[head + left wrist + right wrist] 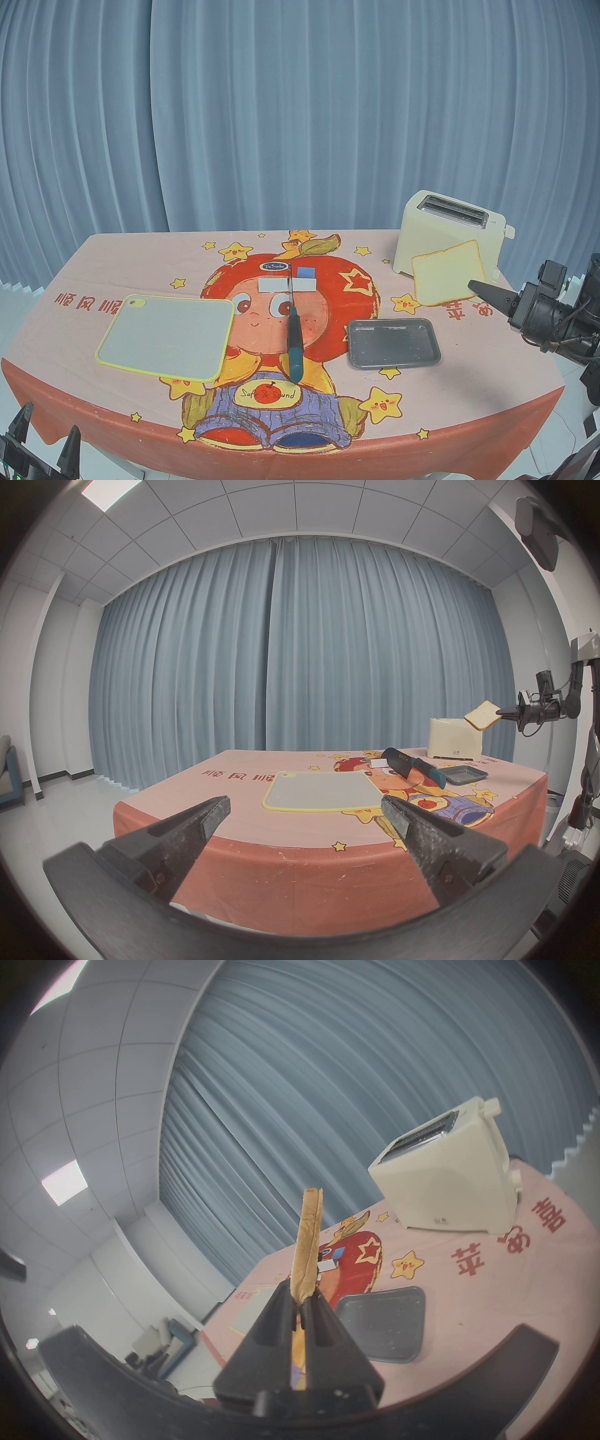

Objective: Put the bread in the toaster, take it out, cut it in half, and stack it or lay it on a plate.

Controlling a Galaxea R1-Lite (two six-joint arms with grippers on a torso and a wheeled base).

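Your left tool (51,417) hangs open at the near left, off the bench (112,250). On the bench, from the left, lie the board (165,336), knife (294,334) and plate (394,342). At the far right, your right tool (478,289) grips the bread (448,273) in the air near the toaster (437,234).

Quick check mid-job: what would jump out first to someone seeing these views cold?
The slice of bread held in the air by the right gripper, jaws shut on its edge, close to the toaster at the far right of the table. Next, the knife lying mid-table between the cutting board and the grey tray.
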